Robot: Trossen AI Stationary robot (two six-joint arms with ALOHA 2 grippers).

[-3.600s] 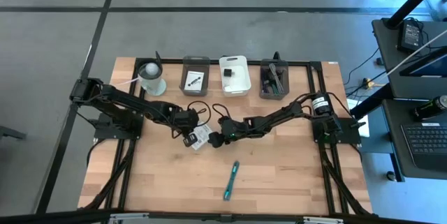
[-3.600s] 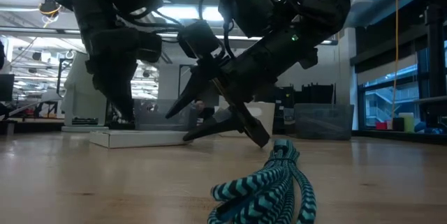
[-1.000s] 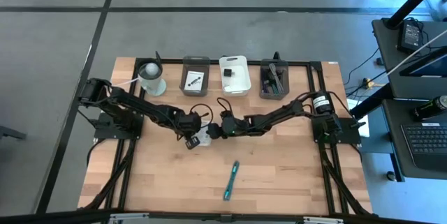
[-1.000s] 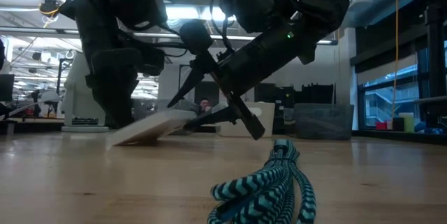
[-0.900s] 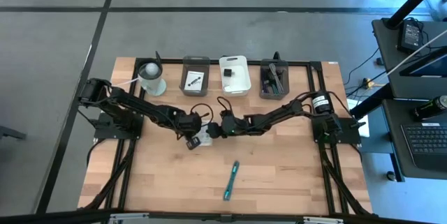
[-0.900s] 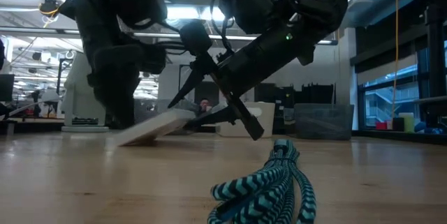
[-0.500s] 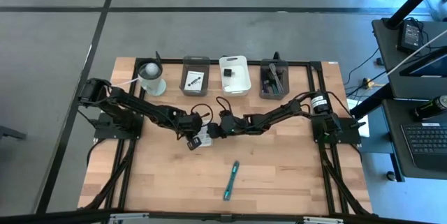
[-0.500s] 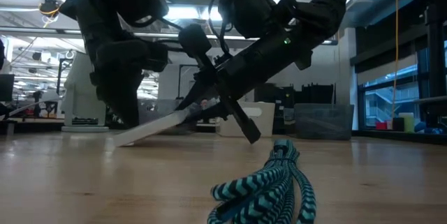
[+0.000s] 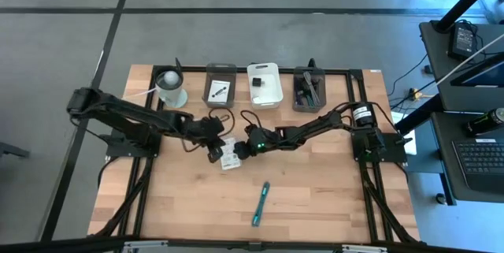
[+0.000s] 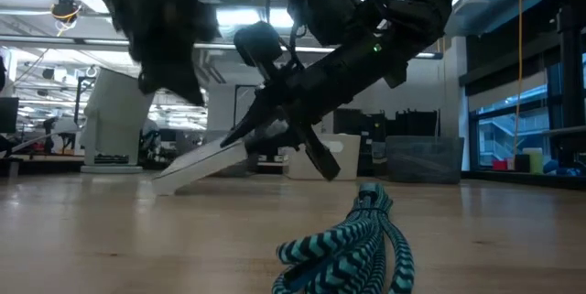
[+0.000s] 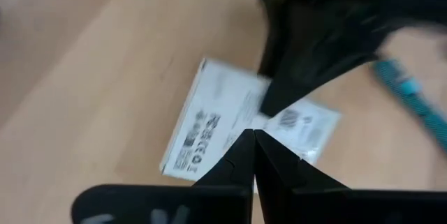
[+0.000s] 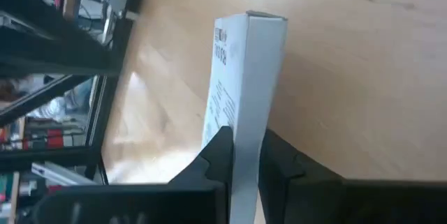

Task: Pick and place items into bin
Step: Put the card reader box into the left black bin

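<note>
right end effector (image 9: 239, 150): you had it clamped on one edge of the white box (image 9: 229, 155), fingers on both flat faces.
box: it sat mid-worktop, tilted, far edge on the wood, held edge raised; long axis ran away from your right end effector.
left end effector (image 9: 214, 154): fingers pressed together on nothing, just beside the box, above it.
nearer arm: the right, already holding.
bins (image 9: 264, 84): three along the rear edge, well apart from the box, clear worktop (image 9: 331, 198) between.
other item: teal cable (image 9: 261, 202) lay nearer the front, out of that path.
</note>
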